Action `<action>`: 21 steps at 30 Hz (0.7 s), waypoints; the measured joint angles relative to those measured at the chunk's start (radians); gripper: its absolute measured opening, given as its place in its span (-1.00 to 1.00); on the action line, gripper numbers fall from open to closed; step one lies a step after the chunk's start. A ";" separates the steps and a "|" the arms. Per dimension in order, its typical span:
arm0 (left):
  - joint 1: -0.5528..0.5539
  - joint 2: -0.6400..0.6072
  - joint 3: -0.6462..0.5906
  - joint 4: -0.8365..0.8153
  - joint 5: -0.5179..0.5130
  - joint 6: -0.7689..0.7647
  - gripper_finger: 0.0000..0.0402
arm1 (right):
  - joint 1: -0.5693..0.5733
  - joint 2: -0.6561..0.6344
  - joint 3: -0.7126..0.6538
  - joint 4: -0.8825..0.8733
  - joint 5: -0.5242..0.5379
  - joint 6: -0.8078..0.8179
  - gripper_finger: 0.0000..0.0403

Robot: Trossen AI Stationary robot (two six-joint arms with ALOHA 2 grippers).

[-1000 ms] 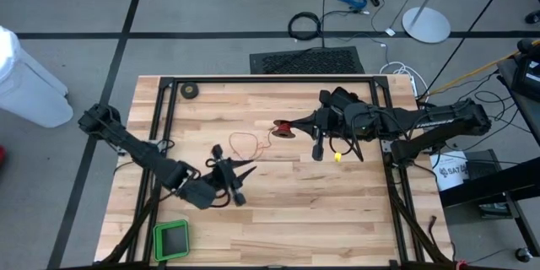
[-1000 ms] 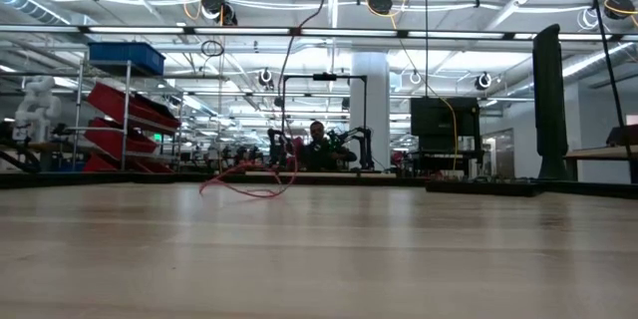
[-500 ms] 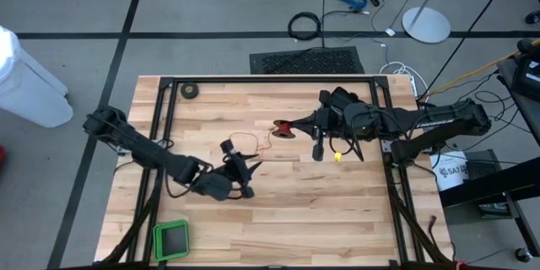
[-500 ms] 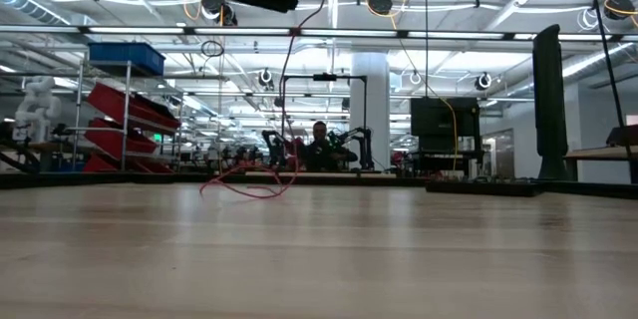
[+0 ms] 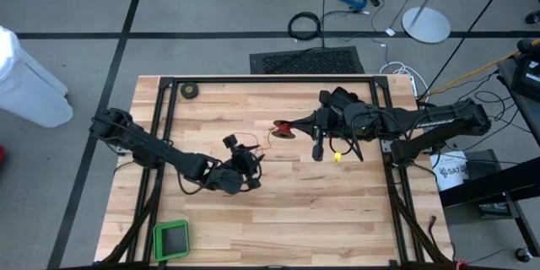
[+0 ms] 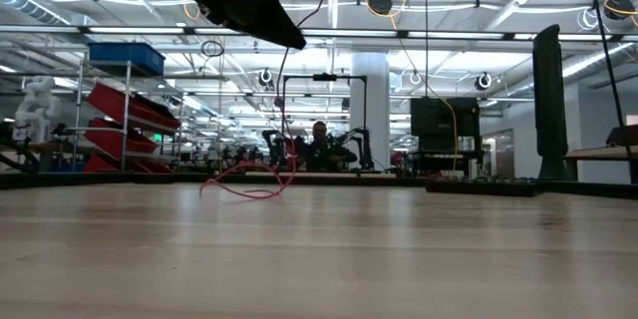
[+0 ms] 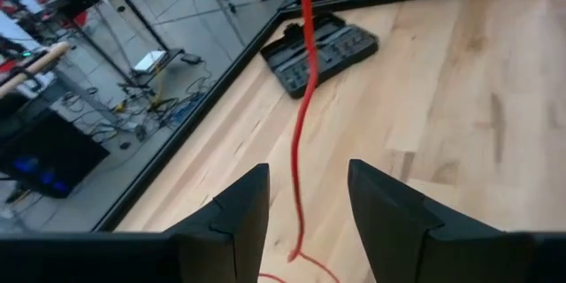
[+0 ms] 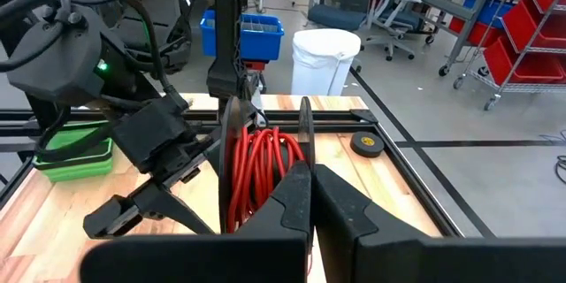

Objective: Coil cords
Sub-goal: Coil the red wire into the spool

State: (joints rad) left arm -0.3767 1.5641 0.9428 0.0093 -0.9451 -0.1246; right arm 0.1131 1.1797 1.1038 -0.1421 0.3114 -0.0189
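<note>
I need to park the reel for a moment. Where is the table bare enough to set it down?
Bare wood lies along the near edge between the green box and the right frame rail, and at the far edge between the tape roll and the right gripper. The middle is crowded: red wire, reel, left gripper.

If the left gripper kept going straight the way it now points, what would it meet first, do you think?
Most likely the red wire: it runs right between the open fingers of the left gripper and on ahead over the table. How near it hangs is hard to judge. Farther on lies a black case.
</note>
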 joint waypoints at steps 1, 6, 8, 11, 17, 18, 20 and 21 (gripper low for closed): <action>0.000 0.002 0.000 0.000 -0.004 0.000 -0.19 | 0.000 0.000 0.000 0.000 0.000 0.000 -1.00; 0.000 0.000 0.000 0.006 -0.010 -0.017 -0.19 | 0.000 0.000 0.000 -0.002 0.000 0.000 -1.00; 0.000 0.000 0.000 0.005 -0.010 -0.026 -0.20 | 0.000 0.000 0.000 -0.002 0.000 -0.001 -1.00; 0.000 0.000 0.000 0.005 -0.010 -0.027 -0.25 | 0.000 0.000 0.000 -0.002 0.000 -0.001 -1.00; 0.000 0.000 0.000 0.006 -0.003 -0.035 -0.66 | 0.000 0.000 0.000 -0.002 0.000 -0.002 -1.00; 0.000 0.000 0.000 0.005 0.001 -0.045 -0.74 | 0.000 0.000 0.000 -0.002 0.000 -0.002 -1.00; 0.000 0.000 0.000 0.003 0.002 -0.054 -0.90 | 0.000 0.000 0.000 -0.002 0.000 -0.003 -1.00; 0.000 0.000 0.000 0.004 0.002 -0.054 -0.94 | 0.000 0.000 0.000 -0.002 0.000 -0.003 -1.00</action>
State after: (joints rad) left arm -0.3771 1.5646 0.9428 0.0132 -0.9428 -0.1786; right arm 0.1129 1.1797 1.1038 -0.1440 0.3115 -0.0223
